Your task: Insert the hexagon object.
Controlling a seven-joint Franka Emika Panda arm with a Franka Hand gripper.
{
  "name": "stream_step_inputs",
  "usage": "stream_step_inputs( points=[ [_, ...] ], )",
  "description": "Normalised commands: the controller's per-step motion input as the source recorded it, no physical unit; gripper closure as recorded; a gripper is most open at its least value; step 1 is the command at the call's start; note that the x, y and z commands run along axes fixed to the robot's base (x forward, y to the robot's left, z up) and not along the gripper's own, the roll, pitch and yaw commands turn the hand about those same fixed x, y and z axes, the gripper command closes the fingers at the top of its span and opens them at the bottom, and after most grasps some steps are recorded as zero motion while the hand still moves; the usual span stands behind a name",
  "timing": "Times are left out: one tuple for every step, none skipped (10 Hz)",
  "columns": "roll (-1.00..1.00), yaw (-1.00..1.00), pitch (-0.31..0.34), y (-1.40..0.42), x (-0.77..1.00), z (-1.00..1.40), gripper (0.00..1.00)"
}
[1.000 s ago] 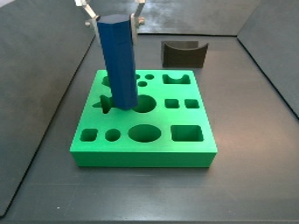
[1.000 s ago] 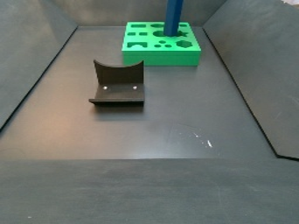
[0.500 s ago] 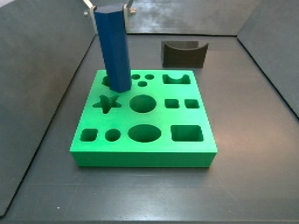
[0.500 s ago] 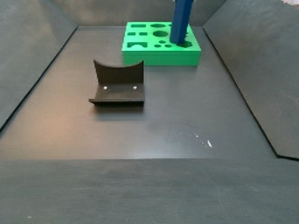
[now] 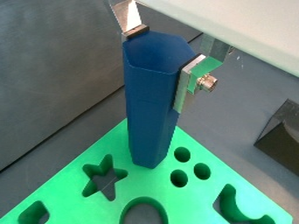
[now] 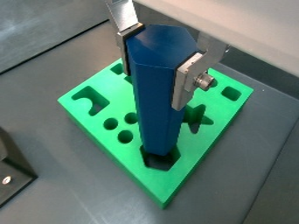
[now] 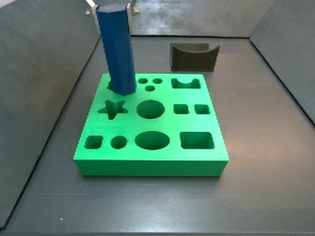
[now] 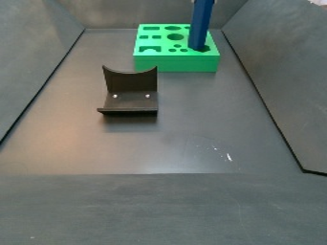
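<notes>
The hexagon object is a tall blue faceted bar [image 7: 117, 51], standing upright. Its lower end hangs just above the hexagonal hole at a far corner of the green block [image 7: 154, 166]. My gripper [image 7: 113, 7] is shut on the bar's top. In both wrist views the silver fingers [image 5: 187, 83] [image 6: 187, 79] press two opposite sides of the bar [image 5: 152, 105] [image 6: 158, 96]. A dark hexagonal rim shows around the bar's foot in a wrist view [image 6: 158, 159]. In a side view the bar [image 8: 202, 21] rises past the top edge of the picture, so the gripper is hidden there.
The green block [image 8: 179, 65] has several other holes, among them a star hole [image 7: 113, 109] and a round hole [image 7: 150, 110]. A dark grey block with a curved notch [image 7: 194, 57] [image 8: 128, 91] stands on the floor apart from the green block. Dark walls enclose the floor.
The gripper has carried the bar from over the middle round hole to the far corner hole. The bar's foot now hangs just above that hole.
</notes>
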Motion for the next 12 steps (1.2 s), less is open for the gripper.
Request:
stream_step_inputs(
  points=[
    [0.00, -0.04, 0.004, 0.30, -0.16, 0.02, 1.00],
    [0.04, -0.02, 0.000, 0.25, -0.10, 0.00, 1.00],
    [0.13, -0.01, 0.000, 0.07, -0.26, -0.11, 1.00],
    [0.14, 0.00, -0.006, 0.00, -0.23, -0.29, 1.00],
    [0.27, 0.00, 0.000, 0.00, -0.01, -0.43, 1.00],
    [0.33, 0.00, 0.000, -0.10, 0.00, -0.49, 1.00],
    [0.35, 0.00, 0.000, -0.09, 0.00, -0.46, 1.00],
    [0.30, 0.00, 0.019, 0.00, 0.00, -0.45, 1.00],
    [0.24, 0.00, 0.029, 0.00, 0.00, -0.48, 1.00],
    [0.20, 0.00, 0.033, 0.03, 0.06, -0.45, 1.00],
    [-0.06, 0.00, -0.004, 0.01, 0.00, -0.05, 1.00],
    [0.00, 0.00, 0.000, 0.00, 0.00, 0.00, 1.00]
  ],
)
